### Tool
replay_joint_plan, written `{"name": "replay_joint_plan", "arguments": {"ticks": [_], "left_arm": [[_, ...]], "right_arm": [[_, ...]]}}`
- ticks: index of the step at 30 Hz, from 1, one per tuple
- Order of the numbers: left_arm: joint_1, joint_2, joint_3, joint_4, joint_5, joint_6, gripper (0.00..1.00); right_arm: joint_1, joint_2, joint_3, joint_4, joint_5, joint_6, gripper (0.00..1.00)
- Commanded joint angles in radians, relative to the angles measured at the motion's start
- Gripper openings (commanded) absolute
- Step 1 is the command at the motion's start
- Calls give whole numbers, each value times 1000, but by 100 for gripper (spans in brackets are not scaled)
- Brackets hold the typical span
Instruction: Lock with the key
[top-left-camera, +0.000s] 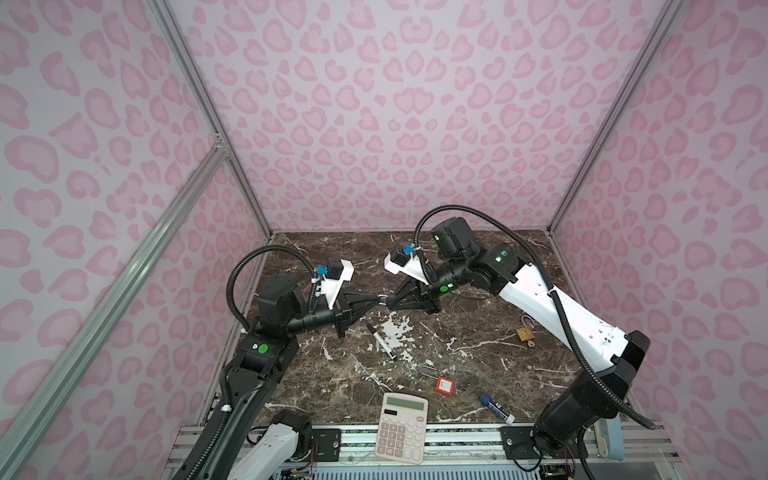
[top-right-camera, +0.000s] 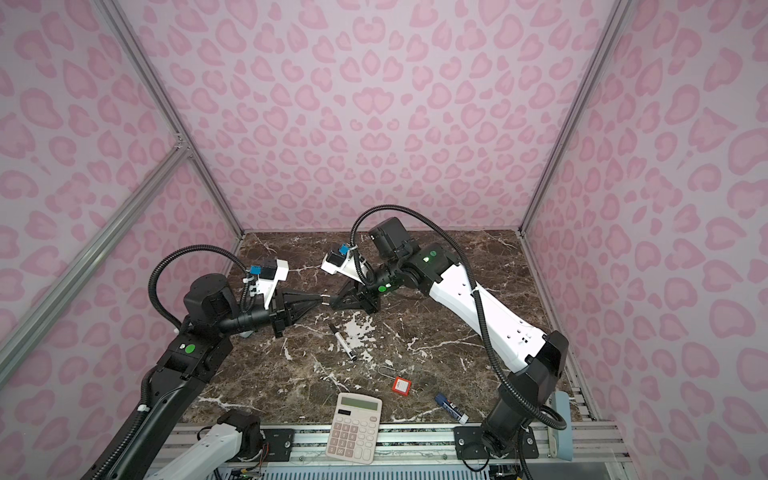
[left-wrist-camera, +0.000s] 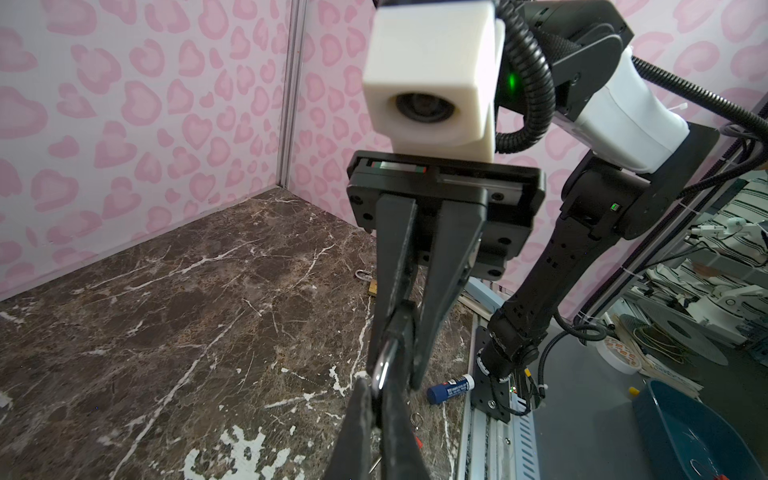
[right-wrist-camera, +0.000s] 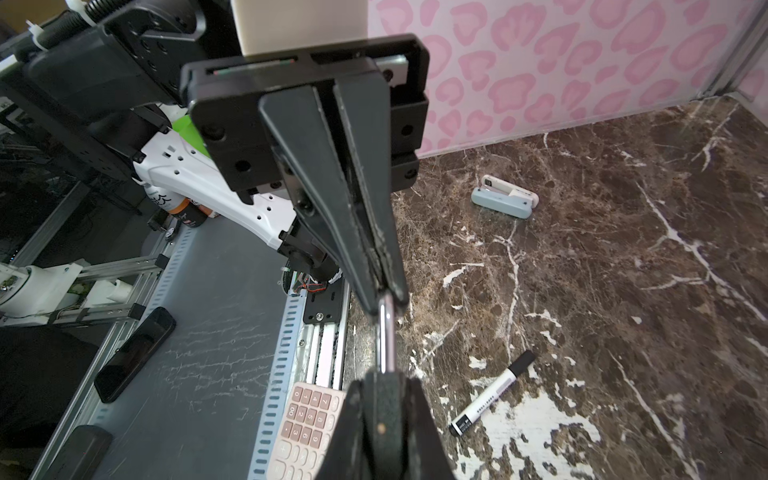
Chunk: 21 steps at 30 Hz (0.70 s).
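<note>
Just left of centre in a top view, the left gripper (top-left-camera: 379, 297) pinches fully closed on a silver shackle (right-wrist-camera: 386, 332) — its black padlock (right-wrist-camera: 388, 399) sits clamped in the right gripper (top-left-camera: 390, 302), tip to tip above the marble table (top-left-camera: 457, 353).

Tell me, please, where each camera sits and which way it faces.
Both top views: high above the front edge, looking down over the table; left arm and right arm show, left gripper meeting right gripper.
Left wrist: on the left arm, facing the right arm; left gripper in the foreground.
Right wrist: on the right arm, facing the left arm; right gripper in the foreground.
Shared: both wrist views show the metal piece held between shut grippers.
</note>
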<state>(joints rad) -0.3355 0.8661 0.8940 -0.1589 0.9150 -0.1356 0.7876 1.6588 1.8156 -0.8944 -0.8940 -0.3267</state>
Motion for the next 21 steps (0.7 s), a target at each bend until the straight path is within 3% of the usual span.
{"name": "replay_joint_plan", "arguments": {"ticks": [1,4,11,14,16,21], "left_arm": [[-77,57,8,-24,-13,-11,3],[-82,62,31,-50,-36,7,3],[-61,28,28,-26,-80,9,4],[-56,37,25,15,-84,-24,3],[-52,38,29,33,-87,-34,4],[-38,40,40,32,-84,-32,4]], "right_arm": [[50,51,60,140,-80,-44,0],[44,76,117,64,-64,-79,0],[7,0,16,49,-45,-104,1],[3,-42,-54,93,-14,-94,31],[-4,-69,-98,134,-3,-78,43],[-33,-130,-180,178,23,-65,51]]}}
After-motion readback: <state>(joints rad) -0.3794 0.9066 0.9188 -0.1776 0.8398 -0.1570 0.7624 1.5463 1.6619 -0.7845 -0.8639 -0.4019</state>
